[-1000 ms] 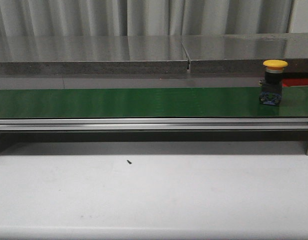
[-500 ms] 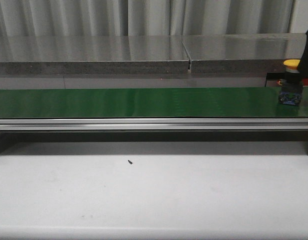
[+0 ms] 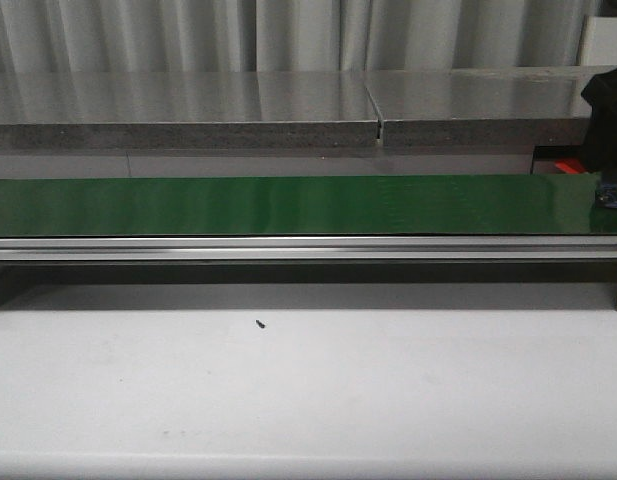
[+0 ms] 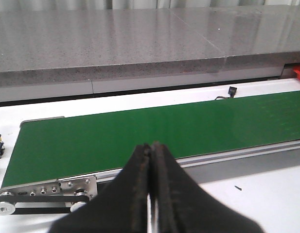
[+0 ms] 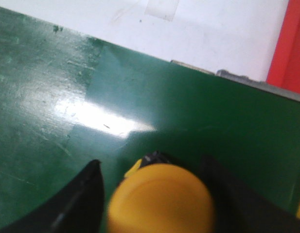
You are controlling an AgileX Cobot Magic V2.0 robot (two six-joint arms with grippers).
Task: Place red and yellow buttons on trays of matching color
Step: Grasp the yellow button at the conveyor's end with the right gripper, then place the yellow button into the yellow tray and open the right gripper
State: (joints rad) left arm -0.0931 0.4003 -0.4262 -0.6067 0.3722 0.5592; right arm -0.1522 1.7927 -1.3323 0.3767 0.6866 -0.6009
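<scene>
At the belt's far right end, the round yellow plastic push button [image 5: 162,199] sits on the green conveyor belt [image 3: 288,205] between the right gripper's [image 5: 154,194] spread fingers, not yet clamped or trayed. The left gripper [image 4: 150,194] waits pressed together. A red tray [image 5: 286,43] barely peeks in; no yellow tray shows.

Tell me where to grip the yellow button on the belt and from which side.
Grip the yellow button at its round cap, coming down from above with the right claw, one finger on each side. The button stands upright on the green belt, cap on top, and the open fingers already straddle it.
</scene>
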